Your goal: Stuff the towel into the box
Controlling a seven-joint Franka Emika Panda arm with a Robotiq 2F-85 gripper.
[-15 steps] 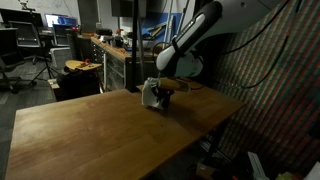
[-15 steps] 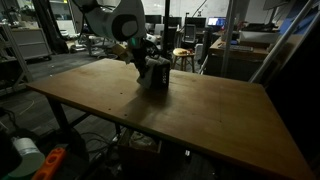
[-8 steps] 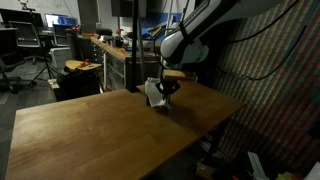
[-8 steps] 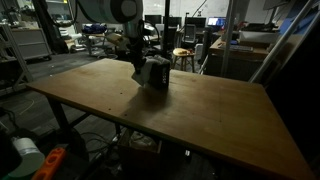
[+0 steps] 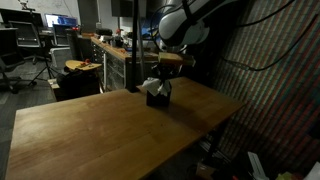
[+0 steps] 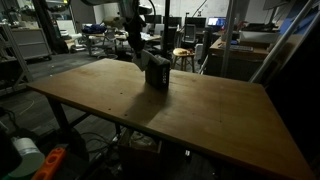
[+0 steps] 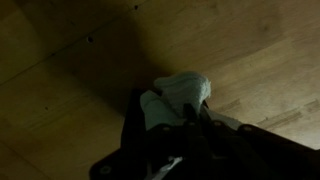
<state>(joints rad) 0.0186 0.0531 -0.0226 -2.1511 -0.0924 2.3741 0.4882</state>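
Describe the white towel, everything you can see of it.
The white cloth towel is crumpled into a soft pale bunch, partly stuffed in the small dark open-top box, with its upper folds bulging above the rim. The box stands on the wooden table. The box and my gripper are touching it; dim light hides finer detail.

Small dark box point(image 5: 159, 99) upright on table point(image 5: 90, 130), 2 o'clock of centre. Pale crumpled towel point(image 7: 180, 93) partly in, bulging from open top.
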